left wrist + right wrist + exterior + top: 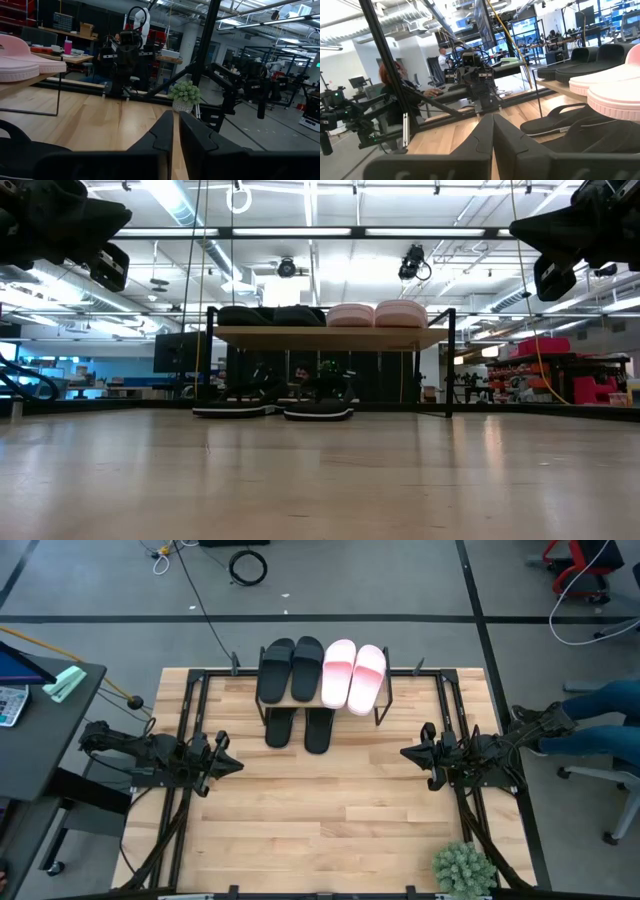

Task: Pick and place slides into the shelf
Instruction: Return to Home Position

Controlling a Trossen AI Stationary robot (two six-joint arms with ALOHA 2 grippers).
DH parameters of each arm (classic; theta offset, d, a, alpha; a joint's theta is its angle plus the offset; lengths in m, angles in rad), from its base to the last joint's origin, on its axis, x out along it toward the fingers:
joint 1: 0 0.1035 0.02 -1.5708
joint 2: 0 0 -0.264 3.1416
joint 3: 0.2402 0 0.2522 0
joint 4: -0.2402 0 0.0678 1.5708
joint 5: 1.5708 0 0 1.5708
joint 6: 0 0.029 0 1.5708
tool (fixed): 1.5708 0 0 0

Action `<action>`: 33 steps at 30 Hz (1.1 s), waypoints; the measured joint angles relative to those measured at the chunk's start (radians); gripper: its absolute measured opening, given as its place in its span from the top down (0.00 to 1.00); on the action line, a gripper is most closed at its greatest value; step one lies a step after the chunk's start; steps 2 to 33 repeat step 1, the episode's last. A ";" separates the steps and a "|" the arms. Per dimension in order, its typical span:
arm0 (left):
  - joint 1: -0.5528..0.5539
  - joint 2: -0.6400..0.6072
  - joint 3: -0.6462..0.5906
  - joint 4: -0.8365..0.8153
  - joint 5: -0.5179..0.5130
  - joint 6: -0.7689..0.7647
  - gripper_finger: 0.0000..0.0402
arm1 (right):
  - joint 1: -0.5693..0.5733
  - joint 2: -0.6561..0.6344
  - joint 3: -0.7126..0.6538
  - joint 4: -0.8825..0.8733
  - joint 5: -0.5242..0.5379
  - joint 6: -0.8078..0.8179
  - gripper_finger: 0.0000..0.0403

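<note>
The shelf [330, 337] stands at the 12 o'clock edge of the bench [330, 825], and all six slides are at it. On its board lie a black pair [275, 670] toward 9 o'clock and a pink pair [338, 670] toward 3 o'clock, packed side by side. A second black pair [318, 730] sits on the bench beneath the board, below the upper black ones.

I can read no brand or lettering on any strap or sole.

From above, the board covers the far half of the second black pair, and only the near ends poke out toward 6 o'clock. From bench level their far ends merge with the dark clutter behind.

The left hand [232, 764] hovers at 9 o'clock and the right hand [408, 753] at 3 o'clock. Both are well apart from the shelf, tips facing each other across the wood. Each hand's fingers are pressed together, holding nothing. At bench level both arms are cut off at the upper corners.

A potted plant [463, 868] sits at the 5 o'clock corner. A seated person's legs [600, 705] show beyond the bench at 3 o'clock, the rest out of view.
</note>
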 joint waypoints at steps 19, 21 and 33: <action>0.000 0.000 0.000 0.000 0.000 0.000 0.91 | 0.000 0.000 0.000 0.000 0.000 0.000 0.97; 0.000 0.000 0.000 0.000 0.000 0.000 0.91 | 0.000 0.000 0.000 0.000 0.000 0.000 0.97; 0.000 0.000 0.000 0.000 0.000 0.000 0.91 | 0.000 0.000 0.000 0.000 0.000 0.000 0.97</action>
